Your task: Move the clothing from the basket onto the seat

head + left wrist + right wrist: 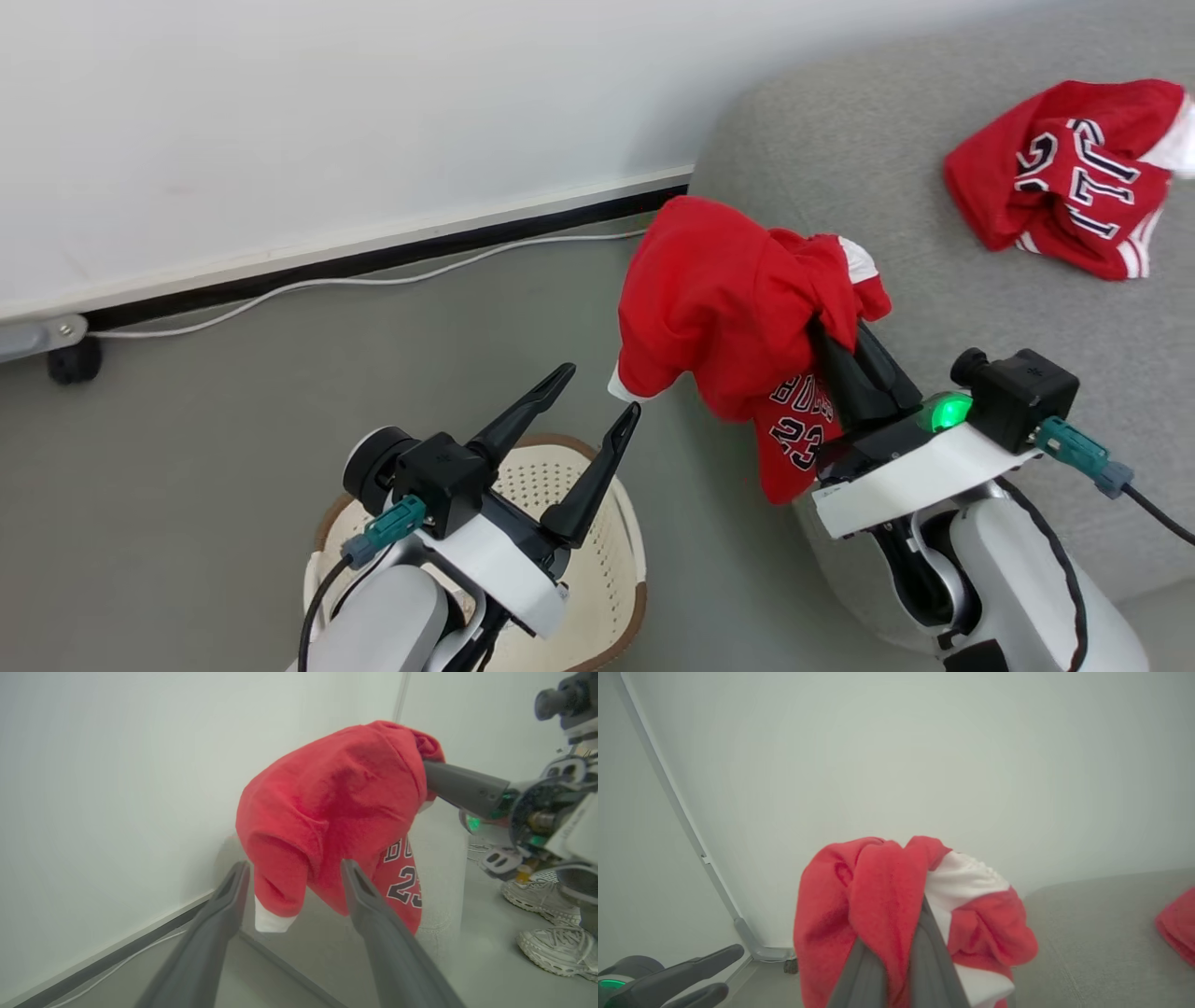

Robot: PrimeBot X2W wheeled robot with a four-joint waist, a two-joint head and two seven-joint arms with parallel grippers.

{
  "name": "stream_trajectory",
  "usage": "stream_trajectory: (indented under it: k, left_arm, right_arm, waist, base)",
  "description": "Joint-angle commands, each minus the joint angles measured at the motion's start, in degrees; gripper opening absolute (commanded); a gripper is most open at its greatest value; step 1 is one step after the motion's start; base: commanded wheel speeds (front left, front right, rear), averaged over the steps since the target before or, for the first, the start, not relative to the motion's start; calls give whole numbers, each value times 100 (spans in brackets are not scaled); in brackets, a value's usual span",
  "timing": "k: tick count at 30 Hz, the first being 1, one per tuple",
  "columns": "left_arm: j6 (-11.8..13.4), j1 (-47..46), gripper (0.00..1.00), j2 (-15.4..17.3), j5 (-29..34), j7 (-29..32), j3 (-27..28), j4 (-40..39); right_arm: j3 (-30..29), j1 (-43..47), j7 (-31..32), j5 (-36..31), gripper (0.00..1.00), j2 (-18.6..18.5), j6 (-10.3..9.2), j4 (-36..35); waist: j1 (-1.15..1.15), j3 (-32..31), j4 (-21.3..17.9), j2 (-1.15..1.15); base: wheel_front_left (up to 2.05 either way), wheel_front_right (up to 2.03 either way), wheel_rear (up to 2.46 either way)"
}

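A red garment [719, 308] with white trim and a "23" print hangs in the air, and my right gripper [831, 341] is shut on its bunched top, over the left edge of the grey seat [840, 159]. The right wrist view shows the garment [859, 896] draped over the shut fingers [924, 952]. My left gripper [602, 390] stands open above the cream basket [611, 551]. In the left wrist view a white-cuffed sleeve of the garment [327, 807] dangles between that gripper's [295, 872] spread fingertips. A second red garment [1064, 177] lies crumpled on the seat at the far right.
A white wall with a dark baseboard runs behind, and a white cable [373, 278] lies on the grey floor along it. A black caster [73, 359] sits at the far left. A person's white shoes [556, 947] stand on the floor beyond my right arm.
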Motion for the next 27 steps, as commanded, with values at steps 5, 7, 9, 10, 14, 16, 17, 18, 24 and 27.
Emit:
stream_trajectory:
  k: [5, 7, 9, 10, 14, 16, 17, 18, 24, 27]
  left_arm:
    - [-23, 53, 100, -6, 101, -51, 195, -129]
    - [-23, 106, 100, -20, 117, -51, 217, -110]
    - [-23, 151, 100, -29, 143, -51, 261, -107]
    - [-23, 171, 100, -31, 157, -51, 282, -108]
    - [-23, 221, 100, -47, 213, -51, 325, -127]
    - [-23, 212, 100, -52, 224, -51, 302, -139]
    - [-23, 198, 100, -49, 234, -51, 271, -144]
    - [-23, 182, 100, -44, 238, -51, 243, -147]
    - [-23, 86, 100, 45, 263, -51, 97, -210]
    - [-23, 59, 100, 348, 275, -51, -43, -334]
  right_arm:
    - [-508, 304, -60, -99, 0, -62, 8, -500]
    - [-643, 388, -60, -108, 0, -91, 8, -587]
    - [-776, 471, -60, -122, 0, -118, 8, -682]
    - [-842, 515, -60, -129, 0, -126, 8, -732]
    - [-1138, 724, -60, -169, 0, -153, 8, -951]
    - [-1262, 793, -60, -176, 0, -155, 8, -1017]
    - [-1389, 865, -60, -198, 0, -157, 8, -1088]
    - [-1525, 942, -60, -226, 0, -152, 8, -1157]
    - [-2372, 1060, -60, -585, 0, -216, 8, -1315]
    - [-3204, 350, -60, -1140, 0, -345, 8, -1066]
  waist:
    - [0, -292, -1001, 0]
    - [0, -343, -1177, 0]
    - [0, -356, -1351, 0]
    - [0, -353, -1435, 0]
    - [0, -302, -1715, 0]
    - [0, -268, -1740, 0]
    - [0, -237, -1760, 0]
    - [0, -207, -1777, 0]
    - [0, 80, -1833, 0]
    - [0, 623, -1803, 0]
  base:
    - [0, 0, 0]
    - [0, 0, 0]
    - [0, 0, 0]
    - [0, 0, 0]
    - [0, 0, 0]
    - [0, 0, 0]
    - [0, 0, 0]
    - [0, 0, 0]
    - [0, 0, 0]
    - [0, 0, 0]
